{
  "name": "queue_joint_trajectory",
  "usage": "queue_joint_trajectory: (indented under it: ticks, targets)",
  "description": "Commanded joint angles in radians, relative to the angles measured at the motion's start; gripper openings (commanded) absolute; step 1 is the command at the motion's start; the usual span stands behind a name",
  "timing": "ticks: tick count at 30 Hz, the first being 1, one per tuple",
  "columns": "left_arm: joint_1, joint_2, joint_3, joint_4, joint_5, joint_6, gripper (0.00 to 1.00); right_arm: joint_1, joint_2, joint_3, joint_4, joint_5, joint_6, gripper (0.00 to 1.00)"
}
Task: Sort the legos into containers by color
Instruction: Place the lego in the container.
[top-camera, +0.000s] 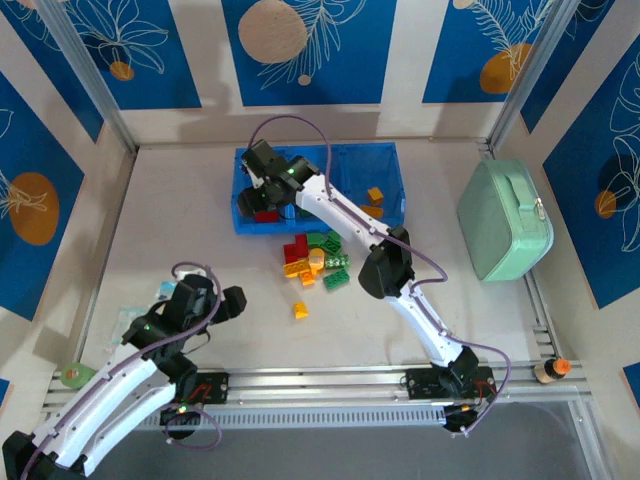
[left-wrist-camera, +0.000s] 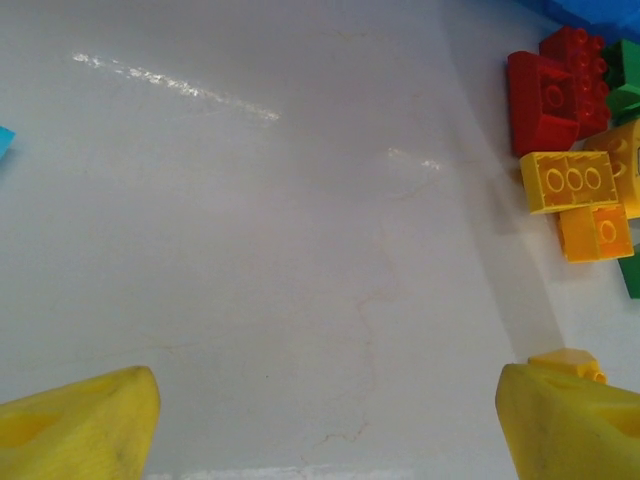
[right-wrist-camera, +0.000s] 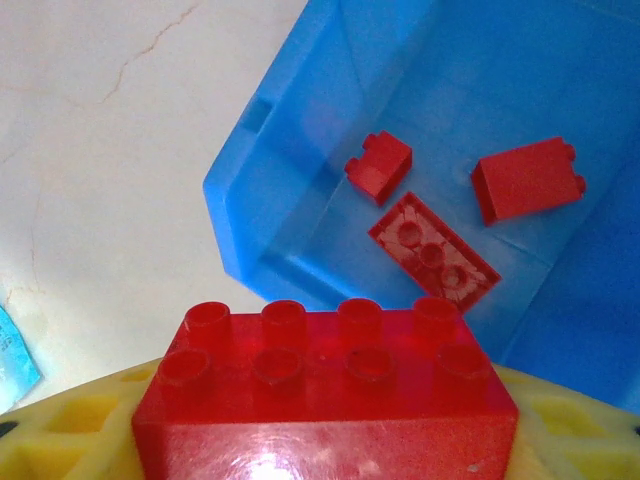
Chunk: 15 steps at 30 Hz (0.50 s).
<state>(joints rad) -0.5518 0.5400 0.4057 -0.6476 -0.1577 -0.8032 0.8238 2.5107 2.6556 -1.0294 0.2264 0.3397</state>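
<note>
Partly done: the tray (top-camera: 370, 160), top centre, has three red bricks (right-wrist-camera: 525, 180) and some orange ones (top-camera: 374, 197). Right fingers (right-wrist-camera: 590, 425) clamp another red brick (right-wrist-camera: 325, 400) above it; left fingers (left-wrist-camera: 80, 420) gape wide, empty. A mixed pile (top-camera: 315, 260) lies on the bench (top-camera: 180, 220).

The three-compartment tray (top-camera: 395, 165) sits at the back of the tabletop (top-camera: 180, 220), with the handled case (top-camera: 505, 222) well apart to its right. A cluster of lego bricks (top-camera: 318, 258) lies just in front of the tray, and a single brick (top-camera: 301, 311) lies in front of that cluster, nearer the arms. The right hand (top-camera: 262, 188) hangs over the tray's left compartment, holding an eight-stud brick (right-wrist-camera: 325, 400) above three bricks (right-wrist-camera: 430, 245) lying inside. The left hand (top-camera: 222, 302) is above bare tabletop, left of the single brick.
</note>
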Motion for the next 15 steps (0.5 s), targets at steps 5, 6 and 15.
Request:
queue_joint_trajectory:
  ticks: [5,6,15]
  targets:
    - [0.004,-0.005,-0.006,0.003,0.027,0.012,0.87,-0.011,-0.012,-0.046,0.006,-0.047,-0.024,0.41]
    - [0.005,-0.003,-0.009,0.011,0.03,0.011,0.87,-0.012,-0.01,-0.048,0.013,-0.047,-0.024,0.41]
    - [0.004,0.008,0.007,0.014,0.039,0.011,0.87,-0.019,0.045,-0.026,0.054,-0.014,-0.014,0.43]
